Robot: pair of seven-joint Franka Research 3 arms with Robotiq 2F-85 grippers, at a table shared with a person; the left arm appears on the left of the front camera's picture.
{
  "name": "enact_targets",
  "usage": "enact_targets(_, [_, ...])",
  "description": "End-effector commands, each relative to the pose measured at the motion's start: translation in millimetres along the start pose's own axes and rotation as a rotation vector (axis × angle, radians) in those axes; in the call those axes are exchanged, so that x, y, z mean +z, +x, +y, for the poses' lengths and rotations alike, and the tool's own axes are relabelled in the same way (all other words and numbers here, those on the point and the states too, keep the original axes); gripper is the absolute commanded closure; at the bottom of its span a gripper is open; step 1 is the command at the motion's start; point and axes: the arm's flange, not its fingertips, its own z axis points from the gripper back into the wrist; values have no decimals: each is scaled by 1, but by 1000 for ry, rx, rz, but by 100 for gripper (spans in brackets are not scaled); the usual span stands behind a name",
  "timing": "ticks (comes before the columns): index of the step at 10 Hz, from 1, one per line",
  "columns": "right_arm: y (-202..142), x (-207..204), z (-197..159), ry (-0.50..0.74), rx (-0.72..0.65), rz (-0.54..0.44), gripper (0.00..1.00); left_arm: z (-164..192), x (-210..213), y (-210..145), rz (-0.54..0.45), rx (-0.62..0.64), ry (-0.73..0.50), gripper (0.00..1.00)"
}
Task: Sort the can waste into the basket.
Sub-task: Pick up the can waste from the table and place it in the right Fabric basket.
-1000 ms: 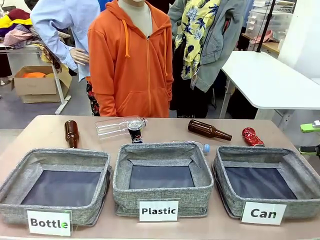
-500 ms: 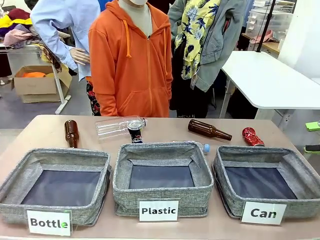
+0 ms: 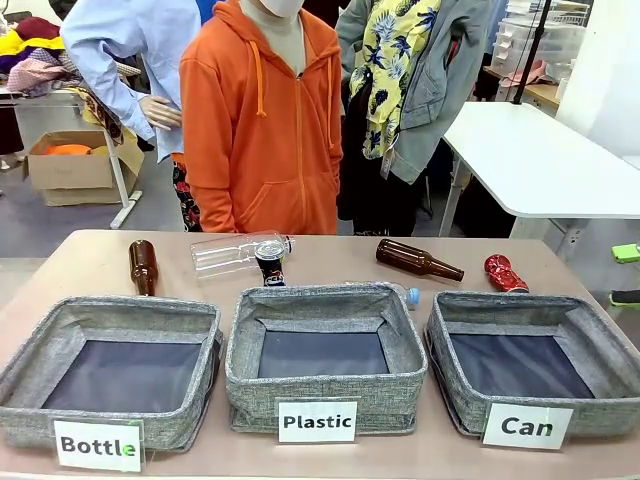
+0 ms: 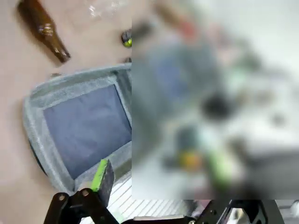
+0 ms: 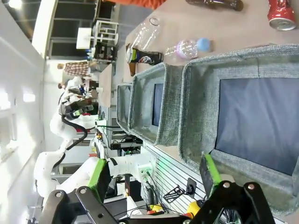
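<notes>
My right pincer (image 5: 154, 176) hangs wide, empty, near the basket (image 3: 600, 418) because red can (image 3: 503, 273) and dark can (image 3: 270, 262) lie unpicked.

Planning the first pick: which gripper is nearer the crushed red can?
Right. The right gripper sits at the right side, near the red can; the left gripper is short of the Bottle basket, at the opposite end.

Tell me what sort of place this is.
Probably a lab or workshop staged for waste sorting: the Bottle bin, Plastic bin and Can basket on a table, a white worktable behind.
</notes>
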Motion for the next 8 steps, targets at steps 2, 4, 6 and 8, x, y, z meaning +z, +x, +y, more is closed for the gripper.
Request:
enact_targets(2, [1, 0, 0, 18, 29, -8, 0, -24, -74, 81, 138, -516, 88, 0])
enact_targets(4, [1, 0, 0, 18, 29, -8, 0, -34, -144, 111, 209, -720, 44, 0])
enact_targets(6, [1, 0, 0, 18, 29, -8, 0, -34, -160, 123, 192, -693, 10, 0])
enact_targets(8, [1, 0, 0, 18, 29, -8, 0, -56, -163, 110, 261, -717, 91, 0])
